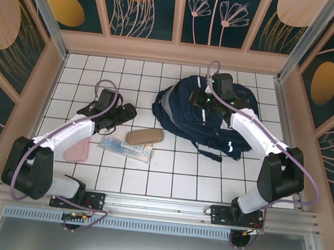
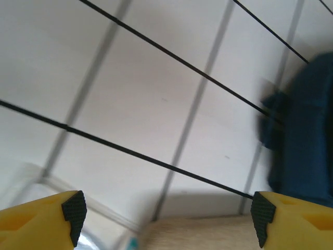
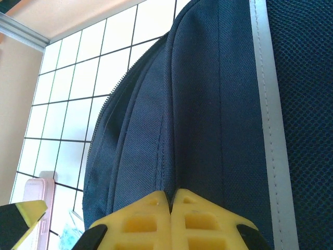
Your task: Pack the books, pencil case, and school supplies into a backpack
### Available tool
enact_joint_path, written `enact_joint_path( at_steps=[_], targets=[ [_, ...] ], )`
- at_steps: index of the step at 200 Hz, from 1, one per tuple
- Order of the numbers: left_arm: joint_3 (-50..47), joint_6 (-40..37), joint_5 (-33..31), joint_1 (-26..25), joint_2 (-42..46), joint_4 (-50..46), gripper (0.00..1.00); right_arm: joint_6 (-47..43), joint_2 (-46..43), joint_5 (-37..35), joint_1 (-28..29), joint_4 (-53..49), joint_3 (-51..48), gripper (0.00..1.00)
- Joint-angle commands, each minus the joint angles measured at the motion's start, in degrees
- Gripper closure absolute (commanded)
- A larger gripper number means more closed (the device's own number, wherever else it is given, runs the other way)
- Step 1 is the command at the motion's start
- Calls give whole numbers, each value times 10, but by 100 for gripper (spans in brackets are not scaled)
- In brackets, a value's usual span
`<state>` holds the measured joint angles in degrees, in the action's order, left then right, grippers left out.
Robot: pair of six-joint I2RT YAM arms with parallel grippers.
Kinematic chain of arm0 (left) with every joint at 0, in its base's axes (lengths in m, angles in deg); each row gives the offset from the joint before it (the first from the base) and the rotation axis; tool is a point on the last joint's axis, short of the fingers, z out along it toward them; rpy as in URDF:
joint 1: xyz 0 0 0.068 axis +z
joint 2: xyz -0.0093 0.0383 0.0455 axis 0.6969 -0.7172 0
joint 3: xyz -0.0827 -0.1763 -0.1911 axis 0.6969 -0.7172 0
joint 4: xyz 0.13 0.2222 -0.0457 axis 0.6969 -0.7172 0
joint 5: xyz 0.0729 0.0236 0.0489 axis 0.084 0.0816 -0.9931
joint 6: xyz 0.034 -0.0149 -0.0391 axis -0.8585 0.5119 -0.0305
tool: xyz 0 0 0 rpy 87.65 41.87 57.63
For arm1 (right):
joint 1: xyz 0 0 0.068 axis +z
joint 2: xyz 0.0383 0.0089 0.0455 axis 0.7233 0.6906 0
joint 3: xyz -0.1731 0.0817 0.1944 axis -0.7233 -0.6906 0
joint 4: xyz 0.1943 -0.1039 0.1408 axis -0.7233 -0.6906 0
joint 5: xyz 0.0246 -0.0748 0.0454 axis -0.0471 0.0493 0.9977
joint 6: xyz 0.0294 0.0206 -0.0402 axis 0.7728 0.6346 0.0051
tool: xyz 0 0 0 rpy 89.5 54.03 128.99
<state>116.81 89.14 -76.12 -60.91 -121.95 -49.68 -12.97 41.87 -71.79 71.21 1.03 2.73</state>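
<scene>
On the white tiled bench, a flat clear plastic packet lies at 7 o'clock, its long axis 9-to-3. A tan oblong pouch sits just beyond it. The left end effector hangs near the pouch's far side, jaws wide open, its arm stretched low toward 1 o'clock. At 1 o'clock the large navy fabric backpack sprawls, long axis roughly 10-to-4, partly hidden by the right arm. The right end effector is closed, tips against the fabric.
</scene>
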Motion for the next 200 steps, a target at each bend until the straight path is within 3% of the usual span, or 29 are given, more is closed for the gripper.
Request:
enact_joint_path(
  at_steps=[1,40,83,119,132,149,200],
  targets=[
    [-1,-36,-84,44,24,-72,14,-13,8,-7,4,-12,9,100],
    [13,-65,-147,123,13,-135,2,-14,13,-2,4,-11,21,100],
    [7,-67,-164,193,-39,-158,1,-16,17,1,7,-13,27,100],
    [-13,-68,-144,257,-55,-145,2,-14,21,-13,19,-23,37,60],
    [-21,-71,-109,270,-60,-130,1,-13,21,-21,30,-24,41,48],
    [-31,-70,-59,270,-69,-111,2,-15,27,-36,50,-29,54,41],
    [-96,26,153,268,-24,15,4,-11,74,-35,108,-26,110,37]
  ],
)
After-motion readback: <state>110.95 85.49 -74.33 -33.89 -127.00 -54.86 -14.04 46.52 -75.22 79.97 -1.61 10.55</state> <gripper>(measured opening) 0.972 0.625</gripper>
